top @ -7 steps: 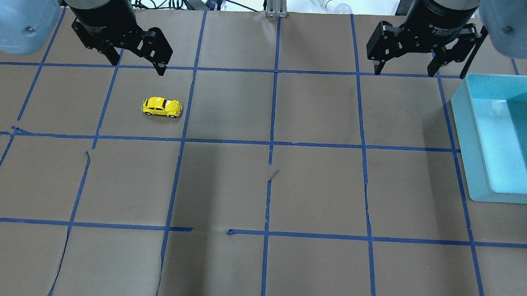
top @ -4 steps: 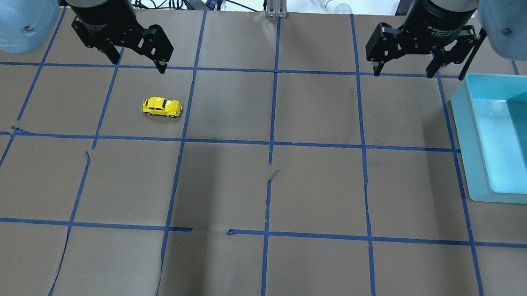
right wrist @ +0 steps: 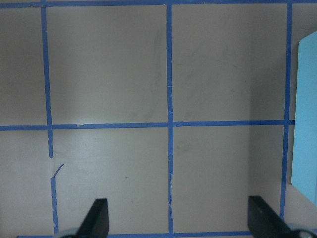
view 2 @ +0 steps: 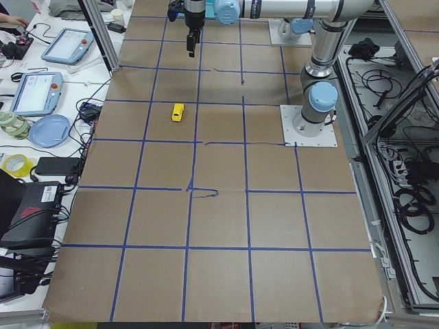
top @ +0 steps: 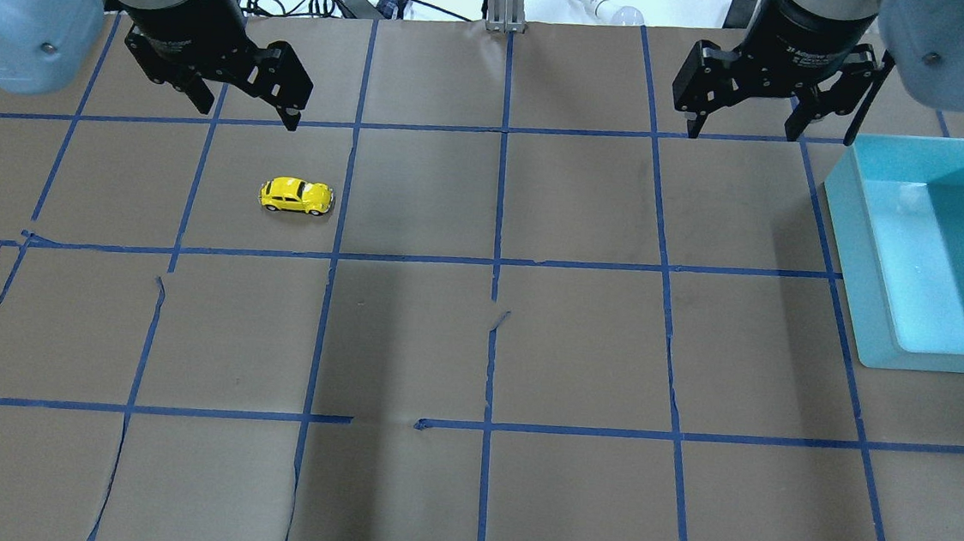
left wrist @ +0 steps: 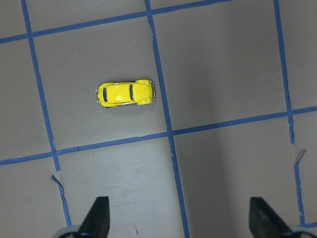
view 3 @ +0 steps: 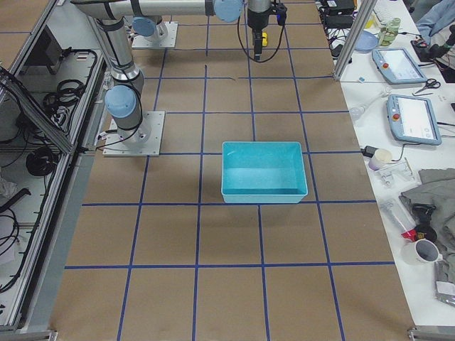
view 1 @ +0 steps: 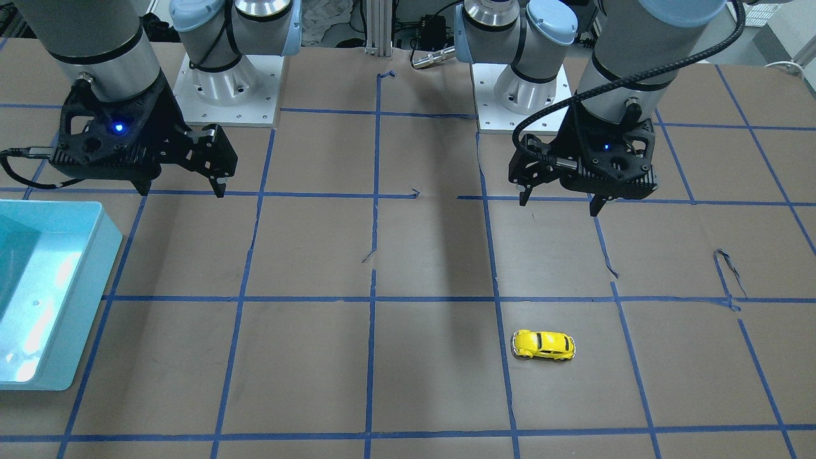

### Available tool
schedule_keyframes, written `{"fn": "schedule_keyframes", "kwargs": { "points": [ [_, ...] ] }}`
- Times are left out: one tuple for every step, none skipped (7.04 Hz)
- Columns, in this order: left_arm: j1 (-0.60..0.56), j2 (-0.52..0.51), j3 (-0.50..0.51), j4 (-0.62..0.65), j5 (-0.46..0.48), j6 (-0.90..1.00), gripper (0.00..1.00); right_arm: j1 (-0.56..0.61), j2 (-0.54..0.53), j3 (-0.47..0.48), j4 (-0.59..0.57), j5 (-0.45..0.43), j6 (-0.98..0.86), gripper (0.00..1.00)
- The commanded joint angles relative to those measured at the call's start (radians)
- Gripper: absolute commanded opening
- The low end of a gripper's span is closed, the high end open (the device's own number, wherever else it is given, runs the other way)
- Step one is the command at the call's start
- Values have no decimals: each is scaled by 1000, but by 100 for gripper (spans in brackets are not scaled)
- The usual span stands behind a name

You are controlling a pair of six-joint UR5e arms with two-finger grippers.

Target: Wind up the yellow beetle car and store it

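Yellow beetle car [left wrist: 126, 93] stands on its wheels, untouched, ahead of my left gripper [left wrist: 179, 220] and off toward one finger. Jaws wide apart, empty. It lies lengthwise along my closing line, so I judge: centre over it, turn the wrist, pinch the flanks, keep the wheels free. Right gripper [right wrist: 178, 220] also agape, with the teal bin [right wrist: 307, 114] just off its side. Brown paper table [top: 578, 355], blue tape grid, torn in places.

Car [top: 297, 196] alone on tabletop, bin [top: 931, 246] well apart.
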Motion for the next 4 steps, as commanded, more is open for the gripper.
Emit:
{"fn": "schedule_keyframes", "kwargs": {
  "points": [
    [5, 5, -8, -6, 4, 5, 100, -1, -1, 0, 0, 0, 1, 100],
    [5, 8, -7, -4, 4, 5, 100, -1, -1, 0, 0, 0, 1, 100],
    [5, 2, -5, -4, 3, 5, 100, 1, -1, 0, 0, 0, 1, 100],
    [5, 1, -2, -6, 0, 5, 100, 1, -1, -1, 0, 0, 1, 100]
  ]
}}
